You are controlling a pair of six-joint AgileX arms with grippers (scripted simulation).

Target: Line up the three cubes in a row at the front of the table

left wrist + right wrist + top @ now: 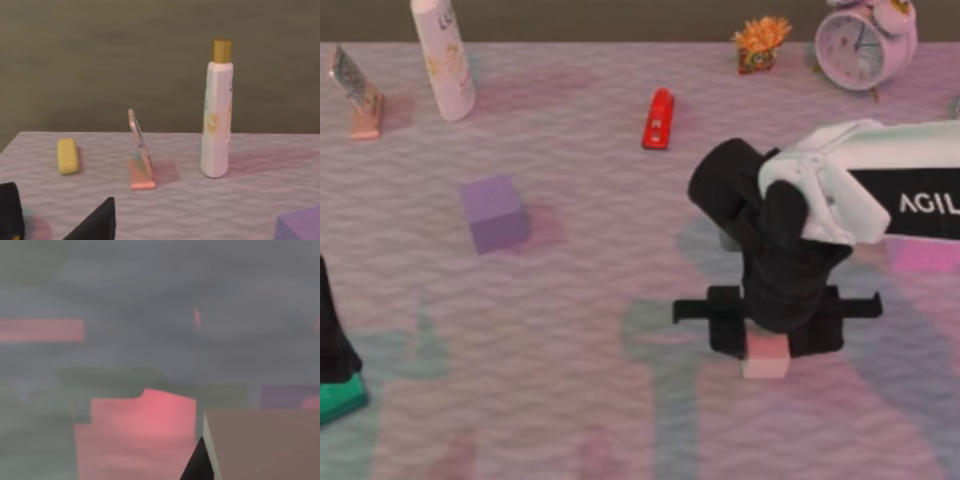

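Mauve wavy-patterned counter (590, 420) carries the pale pink cube (766, 357) at five o'clock from centre, directly beneath the right pincer (772, 318); whether it grips, I cannot tell. Left pincer (335, 370) sits parked at eight o'clock.

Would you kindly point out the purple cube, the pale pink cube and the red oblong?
purple cube (492, 213), top view, top face.
pale pink cube (766, 357), top view, visible front part.
red oblong (659, 118), top view, middle.
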